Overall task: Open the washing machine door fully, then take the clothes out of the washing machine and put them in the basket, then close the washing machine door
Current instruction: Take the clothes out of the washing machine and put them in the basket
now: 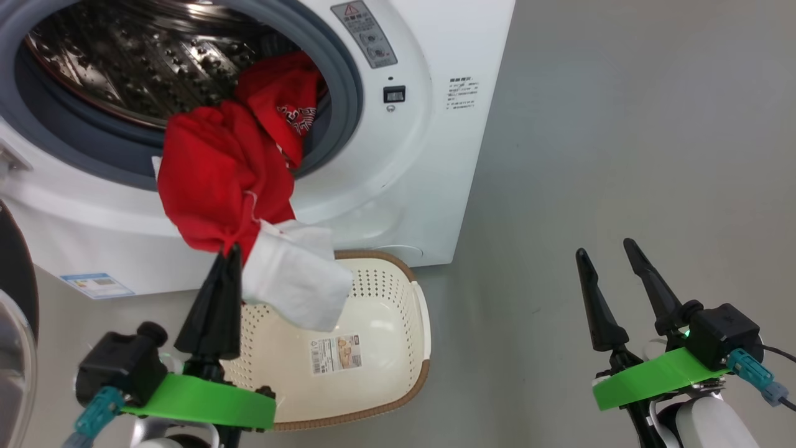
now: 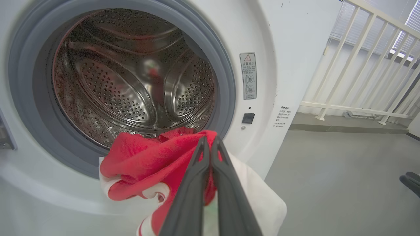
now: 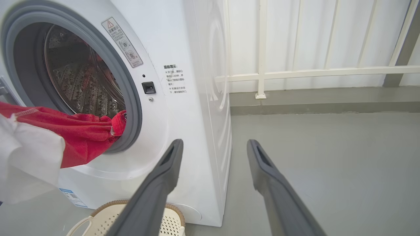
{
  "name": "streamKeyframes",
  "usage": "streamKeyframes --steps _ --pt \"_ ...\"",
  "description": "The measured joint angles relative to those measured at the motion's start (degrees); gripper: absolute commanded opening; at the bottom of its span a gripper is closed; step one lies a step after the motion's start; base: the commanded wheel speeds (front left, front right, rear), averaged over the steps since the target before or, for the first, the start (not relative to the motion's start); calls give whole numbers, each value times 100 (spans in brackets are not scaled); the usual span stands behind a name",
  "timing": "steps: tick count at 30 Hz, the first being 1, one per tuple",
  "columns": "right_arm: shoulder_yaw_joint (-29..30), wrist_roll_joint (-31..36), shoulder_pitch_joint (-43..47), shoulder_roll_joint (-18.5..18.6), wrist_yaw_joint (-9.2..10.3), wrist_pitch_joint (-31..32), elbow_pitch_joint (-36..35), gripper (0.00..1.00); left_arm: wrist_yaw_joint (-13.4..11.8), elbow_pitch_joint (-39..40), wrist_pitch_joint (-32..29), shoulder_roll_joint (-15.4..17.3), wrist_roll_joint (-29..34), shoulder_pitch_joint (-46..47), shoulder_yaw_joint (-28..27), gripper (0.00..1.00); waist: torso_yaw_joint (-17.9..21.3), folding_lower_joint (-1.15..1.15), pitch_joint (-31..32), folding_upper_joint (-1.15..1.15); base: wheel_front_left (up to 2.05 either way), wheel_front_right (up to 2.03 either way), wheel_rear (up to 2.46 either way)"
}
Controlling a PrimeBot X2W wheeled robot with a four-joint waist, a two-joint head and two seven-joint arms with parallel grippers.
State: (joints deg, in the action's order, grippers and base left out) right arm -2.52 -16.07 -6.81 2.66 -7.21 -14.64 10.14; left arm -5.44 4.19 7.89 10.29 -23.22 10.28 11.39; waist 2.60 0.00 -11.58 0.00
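Note:
The red clothes (image 1: 217, 174) trail out of the washing machine (image 1: 398, 186) drum over the grey ring, with a white part (image 1: 295, 280) hanging above the basket (image 1: 379, 348). My left gripper (image 1: 230, 252) is shut on the red fabric in front of the drum mouth; in the left wrist view the fingertips (image 2: 207, 144) pinch the clothes (image 2: 144, 164). Over bare floor at the right, my right gripper (image 1: 606, 246) stands open and holds nothing; its fingers (image 3: 170, 160) point past the machine's corner. The black-rimmed door (image 1: 15, 292) shows at the left edge, swung open.
Grey floor (image 1: 622, 124) stretches to the right of the machine. A white railing (image 3: 295, 70) stands behind the machine's right side. The basket sits on the floor right against the machine's front, below the drum opening.

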Motion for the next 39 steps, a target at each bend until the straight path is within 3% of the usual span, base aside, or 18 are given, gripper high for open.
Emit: streamKeyframes --steps 6,21,30,39 --pt "-32 -1 -6 0 0 0 -25 100 215 -614 73 -231 -354 47 75 0 8 0 -172 0 0 0 0" --pt "-155 0 -387 1 0 0 -83 100 905 -4278 488 -605 -612 1808 289 0 24 0 -858 0 0 0 0" --pt "-309 -1 -721 5 0 0 -111 100 1102 -5967 590 -731 -679 2767 328 0 109 0 -1423 0 0 0 0" --pt "-495 -62 -1004 10 0 0 -123 100 1161 -7013 639 -756 -668 3279 336 0 294 0 -1931 0 0 0 0"
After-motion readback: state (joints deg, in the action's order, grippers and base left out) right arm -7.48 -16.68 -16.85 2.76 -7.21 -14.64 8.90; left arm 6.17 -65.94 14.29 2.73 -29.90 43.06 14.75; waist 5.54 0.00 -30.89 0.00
